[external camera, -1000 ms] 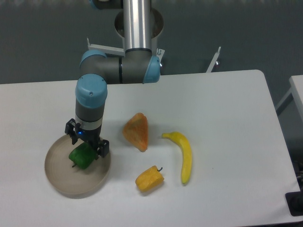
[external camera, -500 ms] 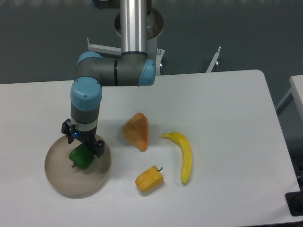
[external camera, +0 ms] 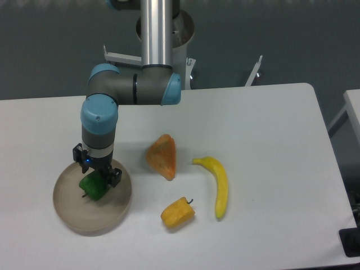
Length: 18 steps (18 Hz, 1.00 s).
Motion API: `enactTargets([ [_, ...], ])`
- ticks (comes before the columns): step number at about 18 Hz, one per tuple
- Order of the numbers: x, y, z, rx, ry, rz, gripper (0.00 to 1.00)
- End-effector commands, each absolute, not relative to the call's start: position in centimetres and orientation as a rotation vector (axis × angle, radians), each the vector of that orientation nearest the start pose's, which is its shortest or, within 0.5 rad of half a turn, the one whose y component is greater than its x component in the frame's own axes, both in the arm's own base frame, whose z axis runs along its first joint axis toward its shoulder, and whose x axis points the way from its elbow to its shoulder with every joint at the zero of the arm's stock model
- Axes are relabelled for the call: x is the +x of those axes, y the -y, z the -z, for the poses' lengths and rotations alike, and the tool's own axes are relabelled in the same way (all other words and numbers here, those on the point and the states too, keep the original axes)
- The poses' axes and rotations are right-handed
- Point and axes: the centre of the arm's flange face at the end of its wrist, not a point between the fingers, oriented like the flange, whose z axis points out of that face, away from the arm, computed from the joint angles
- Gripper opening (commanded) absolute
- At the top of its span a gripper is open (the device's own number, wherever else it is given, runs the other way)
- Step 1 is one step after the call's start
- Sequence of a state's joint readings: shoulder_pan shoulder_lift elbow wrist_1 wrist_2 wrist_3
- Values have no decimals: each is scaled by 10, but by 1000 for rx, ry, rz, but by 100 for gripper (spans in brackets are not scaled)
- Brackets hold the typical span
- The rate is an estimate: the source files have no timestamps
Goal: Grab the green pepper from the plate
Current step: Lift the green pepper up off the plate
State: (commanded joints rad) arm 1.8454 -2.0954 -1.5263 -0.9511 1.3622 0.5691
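The green pepper [external camera: 93, 188] lies near the middle of the round beige plate [external camera: 79, 216], small, dark green and glossy. My gripper [external camera: 97, 172] points straight down right over it. Its two dark fingers stand on either side of the pepper's top, one at the upper left and one at the lower right. The gripper is open and the pepper rests on the plate. The wrist hides the pepper's upper half.
A yellow-orange pepper [external camera: 178, 212] lies to the right of the plate. An orange wedge-shaped piece [external camera: 162, 156] sits further back and a banana [external camera: 217, 184] lies to the right. The arm's base column [external camera: 157, 34] rises at the table's far edge.
The gripper has shifted a little to the left over the plate and sits lower around the green pepper. The pepper now shows slightly further left.
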Motion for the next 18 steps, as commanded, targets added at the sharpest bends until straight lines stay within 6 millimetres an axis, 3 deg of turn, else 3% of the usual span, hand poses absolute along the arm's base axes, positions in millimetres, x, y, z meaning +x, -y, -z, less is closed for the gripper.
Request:
enactTargets([
  [2,-34,-690,-267,-2886,-452,194,39],
  [7,-35,-690,-274,-2876,-455,188,37],
  [11,-45,-687,-301,-2842,-481,156,36],
  [16,-112,-664,-337,-2858,-562,145,34],
  [18,-151,-652,-345,-2875,-591,154,34],
])
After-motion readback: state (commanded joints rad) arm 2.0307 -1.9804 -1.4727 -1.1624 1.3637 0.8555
